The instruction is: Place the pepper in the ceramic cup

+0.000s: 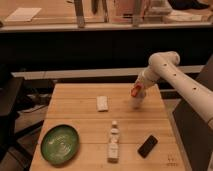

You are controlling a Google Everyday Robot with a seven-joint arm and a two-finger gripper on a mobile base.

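Pepper [135, 90] held in pincer [136, 93], 2 o'clock on bench [90, 125], just above ceramic cup [136, 102] | risk: off-centre release clips rim, tips cup or rolls toward edge | block [102, 103] 9 o'clock, apart
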